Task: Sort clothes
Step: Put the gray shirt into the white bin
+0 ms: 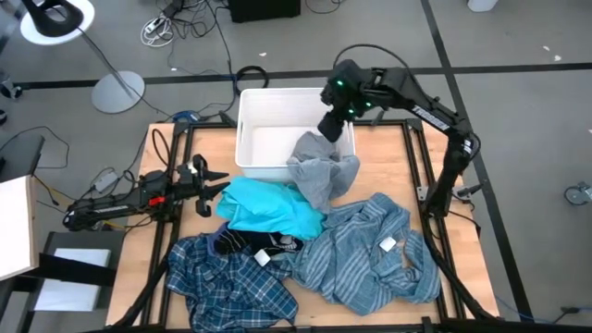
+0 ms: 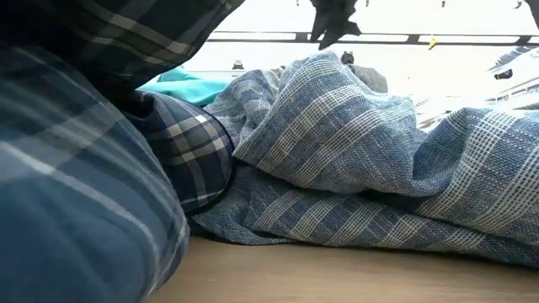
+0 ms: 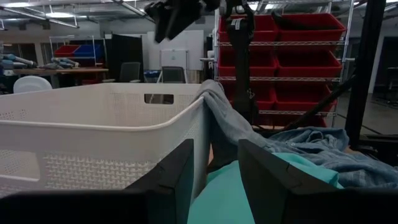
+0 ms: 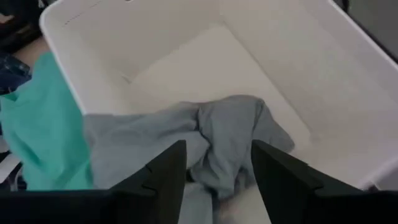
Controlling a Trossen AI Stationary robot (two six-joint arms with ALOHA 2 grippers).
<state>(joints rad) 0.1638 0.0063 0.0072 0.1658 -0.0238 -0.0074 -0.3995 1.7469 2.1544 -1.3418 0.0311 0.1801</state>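
Grey garment (image 1: 319,166) draping over bin (image 1: 254,111) rim, half inside, half outside; likely sliding back out under own weight. Hovering above it: right gripper (image 1: 333,122), fingers parted, gripping nothing. Held still in the air beside turquoise tee (image 1: 268,208): left gripper (image 1: 205,180), open, empty.

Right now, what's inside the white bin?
Only part of a grey garment draped over the white bin rim, below the open right end effector. The floor under the cloth is hidden.

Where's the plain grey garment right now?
In the high view, the plain grey garment drapes over the white plastic bin's front right rim, below the right gripper, beside the turquoise tee.
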